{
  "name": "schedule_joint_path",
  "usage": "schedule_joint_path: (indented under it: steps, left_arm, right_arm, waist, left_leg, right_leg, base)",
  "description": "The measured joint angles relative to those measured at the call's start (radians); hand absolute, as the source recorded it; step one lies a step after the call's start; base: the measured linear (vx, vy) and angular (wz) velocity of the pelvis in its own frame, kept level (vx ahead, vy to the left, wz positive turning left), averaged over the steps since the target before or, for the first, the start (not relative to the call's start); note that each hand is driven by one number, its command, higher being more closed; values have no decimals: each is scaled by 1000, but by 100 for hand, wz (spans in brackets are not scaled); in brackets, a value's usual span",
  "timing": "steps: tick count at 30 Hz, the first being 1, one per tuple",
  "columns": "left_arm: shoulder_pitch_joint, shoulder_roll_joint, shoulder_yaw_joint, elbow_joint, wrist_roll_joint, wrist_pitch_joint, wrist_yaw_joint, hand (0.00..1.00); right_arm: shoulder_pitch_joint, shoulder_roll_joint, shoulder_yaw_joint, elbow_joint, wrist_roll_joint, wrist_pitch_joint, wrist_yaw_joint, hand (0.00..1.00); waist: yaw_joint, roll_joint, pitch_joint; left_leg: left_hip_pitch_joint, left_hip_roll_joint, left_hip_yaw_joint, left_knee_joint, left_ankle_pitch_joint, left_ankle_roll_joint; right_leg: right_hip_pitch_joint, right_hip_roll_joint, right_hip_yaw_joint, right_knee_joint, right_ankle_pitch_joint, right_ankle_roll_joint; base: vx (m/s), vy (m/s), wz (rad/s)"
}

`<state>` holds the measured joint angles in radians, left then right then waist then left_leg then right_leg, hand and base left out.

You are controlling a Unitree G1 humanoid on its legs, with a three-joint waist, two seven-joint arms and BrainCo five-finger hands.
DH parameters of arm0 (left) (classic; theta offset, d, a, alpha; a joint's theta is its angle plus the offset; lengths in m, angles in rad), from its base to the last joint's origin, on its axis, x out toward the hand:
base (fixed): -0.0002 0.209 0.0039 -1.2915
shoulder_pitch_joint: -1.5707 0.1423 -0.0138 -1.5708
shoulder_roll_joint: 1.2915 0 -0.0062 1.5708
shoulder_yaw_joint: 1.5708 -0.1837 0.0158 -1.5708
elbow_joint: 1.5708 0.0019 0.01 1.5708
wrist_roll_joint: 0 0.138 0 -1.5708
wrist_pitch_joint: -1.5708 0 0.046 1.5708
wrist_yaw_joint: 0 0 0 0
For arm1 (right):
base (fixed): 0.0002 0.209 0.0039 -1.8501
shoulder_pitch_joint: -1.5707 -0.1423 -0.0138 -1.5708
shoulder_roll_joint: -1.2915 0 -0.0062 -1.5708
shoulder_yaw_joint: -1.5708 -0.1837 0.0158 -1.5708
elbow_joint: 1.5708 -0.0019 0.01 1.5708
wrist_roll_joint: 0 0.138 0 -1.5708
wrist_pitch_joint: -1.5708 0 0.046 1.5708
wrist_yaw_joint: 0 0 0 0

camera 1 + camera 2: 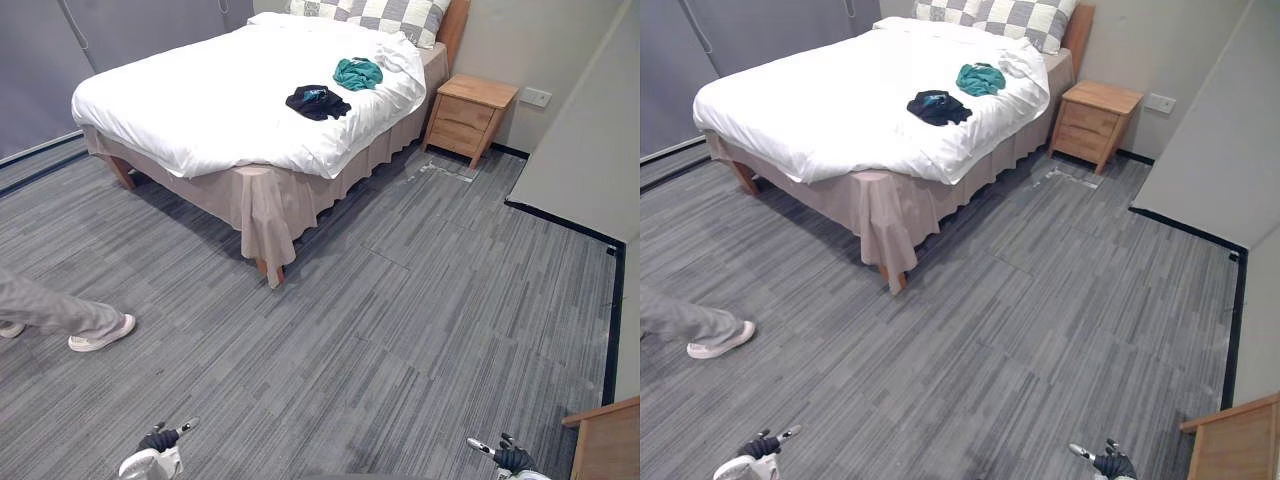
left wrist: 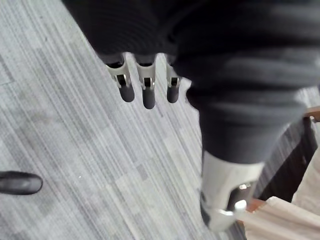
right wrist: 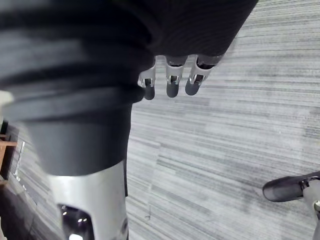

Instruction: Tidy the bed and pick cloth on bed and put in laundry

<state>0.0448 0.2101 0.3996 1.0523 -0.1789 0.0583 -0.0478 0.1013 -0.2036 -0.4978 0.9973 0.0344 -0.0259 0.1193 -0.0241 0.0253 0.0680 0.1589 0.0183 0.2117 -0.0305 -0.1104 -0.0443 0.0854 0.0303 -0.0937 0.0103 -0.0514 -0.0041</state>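
Left hand (image 1: 160, 440), right hand (image 1: 512, 458) well apart from cloths (image 1: 317, 101) on bed (image 1: 200, 100).

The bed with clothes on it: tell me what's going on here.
Nothing is being handled yet. A crumpled black cloth and a crumpled teal cloth lie on the white-covered bed, towards its checked pillows. The robot stands back on the grey plank floor, its left hand and right hand low, open and holding nothing. A person's leg and pale shoe show at the left.
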Motion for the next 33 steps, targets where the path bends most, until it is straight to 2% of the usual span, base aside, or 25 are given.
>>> schedule_joint_path:
  steps: [4,6,7,8,9,10,11,13,15,17,18,20,21,22,23,24,25,26,27,28,29,30,31,32,33]
  left_arm:
    - [19,-1,-7,0,0,-4,0,0]
    - [31,-1,-7,0,0,-6,0,0]
    - [37,0,-17,0,0,-6,0,0]
    - [46,1,-38,0,0,-5,0,0]
    - [50,1,-47,1,0,-5,-1,0]
    - [54,11,-67,2,0,-5,0,0]
    - [55,14,-75,2,0,-5,0,0]
    - [52,13,-77,2,-21,-5,-8,0]
    - [45,14,-80,2,-22,-8,-29,0]
    - [43,19,-67,-3,-22,-13,-52,0]
    - [43,19,-58,-18,-21,-6,-60,0]
    - [41,14,-26,-56,-20,0,-73,0]
    - [38,3,-8,-71,-20,0,-74,0]
    - [46,-3,-1,-73,-21,-2,-75,0]
    - [35,-17,26,-78,-22,-7,-78,0]
    - [45,-56,46,-80,-22,-7,-79,0]
    - [51,-70,46,-79,-22,-6,-80,0]
    - [62,-89,45,-76,-22,-8,-82,0]
    - [68,-108,43,-57,-21,-14,-85,0]
    - [74,-116,41,-38,-21,-18,-86,0]
    - [92,-116,24,-35,-19,-23,-86,0]
    - [132,-120,-5,-42,-20,-46,-89,0]
    - [150,-135,-6,-48,-21,-65,-91,0]
    - [161,-141,-7,-51,-22,-74,-91,0]
    - [177,-155,-7,-57,-27,-86,-92,0]
  right_arm:
    - [6,10,10,1,-34,10,0,0]
    - [3,11,10,1,-34,11,0,0]
    - [5,15,13,2,-34,15,0,0]
    - [5,17,32,3,-33,18,-2,0]
    - [5,21,43,4,-33,19,-1,0]
    - [-6,46,55,12,-33,19,-1,0]
    - [-3,52,63,23,-33,19,-1,0]
    - [5,62,76,63,-33,20,1,0]
    - [19,76,76,55,-33,17,0,0]
    - [30,100,79,1,-33,11,-2,0]
    - [41,106,80,-35,-34,14,-4,0]
    - [69,110,82,-84,-34,21,-1,0]
    - [82,103,82,-89,-33,29,0,0]
    - [89,102,80,-93,-32,33,-1,0]
    - [98,110,72,-108,-32,39,0,0]
    - [92,102,68,-123,-34,52,1,0]
    - [90,98,69,-130,-34,54,2,0]
    - [84,94,70,-133,-36,55,5,0]
    - [65,85,71,-119,-38,53,10,0]
    - [45,79,78,-94,-49,54,12,0]
    - [29,77,83,-73,-72,52,15,0]
    - [22,74,83,-65,-77,45,18,0]
    - [14,72,78,-79,-78,36,17,0]
    - [10,66,78,-89,-79,30,17,0]
    - [-3,59,75,-113,-85,26,20,0]
  waist:
    - [0,-1,-1]
    - [1,-2,2]
    - [2,-8,12]
    - [5,-10,16]
    - [8,-13,22]
    - [6,-19,50]
    - [2,-32,58]
    - [-3,-18,65]
    - [-19,-6,82]
    - [-18,-12,110]
    - [-15,-15,122]
    - [-16,-20,135]
    - [-21,14,128]
    - [-27,30,114]
    - [-28,17,112]
    - [-24,34,105]
    - [-20,40,103]
    - [-14,47,113]
    - [-11,62,128]
    - [-6,60,149]
    - [-2,44,166]
    - [28,18,169]
    - [52,15,170]
    - [58,16,170]
    - [62,16,172]
  left_leg:
    - [1,0,2,-1,0,0]
    - [6,-5,4,0,-7,11]
    - [20,-14,10,1,-23,24]
    - [25,-19,17,11,-43,35]
    - [26,-20,24,18,-49,36]
    - [52,-35,19,29,-56,58]
    - [56,-36,14,40,-65,60]
    - [56,-9,-4,91,-102,48]
    - [50,32,-27,124,-129,25]
    - [56,76,-29,156,-178,-19]
    - [65,97,-28,188,-216,-45]
    - [104,130,-33,212,-274,-75]
    - [145,191,-31,202,-311,-56]
    - [155,210,-34,208,-314,-35]
    - [115,242,-42,365,-266,34]
    - [33,286,-58,575,-144,52]
    - [-7,308,-64,666,-59,54]
    - [-74,342,-83,800,70,54]
    - [-165,348,-132,977,59,24]
    - [-238,332,-147,1105,13,0]
    - [-287,292,-142,1137,-28,-15]
    - [-344,206,-106,1048,-82,-29]
    - [-389,170,-36,938,-102,-19]
    - [-412,158,6,875,-105,-16]
    - [-437,123,112,702,-88,-7]
  right_leg:
    - [-14,1,3,29,-16,-10]
    - [-54,-9,6,125,-71,-11]
    - [-92,-26,1,243,-127,7]
    - [-151,-43,-11,378,-155,36]
    - [-196,-53,-21,470,-156,38]
    - [-311,-108,-70,711,-164,48]
    - [-334,-122,-80,756,-178,51]
    - [-380,-122,-91,705,-198,57]
    - [-392,-118,-116,488,-153,57]
    - [-415,-131,-111,190,-7,63]
    - [-435,-143,-98,130,37,78]
    - [-436,-165,-65,141,51,93]
    - [-456,-150,-102,251,93,89]
    - [-470,-138,-120,307,79,89]
    - [-490,-131,-127,437,47,31]
    - [-470,-106,-138,484,-29,-26]
    - [-451,-89,-140,488,-59,-35]
    - [-408,-60,-138,472,-97,-50]
    - [-332,-27,-135,434,-122,-73]
    - [-246,-5,-132,384,-136,-92]
    - [-171,3,-127,342,-143,-95]
    - [-73,3,-119,282,-152,-102]
    - [-11,16,-100,235,-161,-99]
    - [15,21,-92,210,-169,-101]
    - [64,31,-81,172,-182,-100]
  base:
    - [-10,-29,-2]
    - [0,0,0]
    - [-24,-10,-9]
    - [-27,-8,-17]
    - [-23,0,-20]
    - [26,-7,-5]
    - [95,-20,8]
    - [172,-45,29]
    - [225,-85,37]
    - [394,-205,4]
    - [405,-218,-6]
    - [401,-268,13]
    - [683,-460,36]
    - [777,-517,46]
    - [806,-571,23]
    - [682,-509,2]
    - [682,-477,-20]
    - [685,-381,-11]
    - [682,-356,-8]
    - [657,-321,-11]
    - [617,-298,-31]
    - [736,-333,-57]
    - [613,-257,-61]
    - [653,-211,-50]
    - [804,-197,-26]
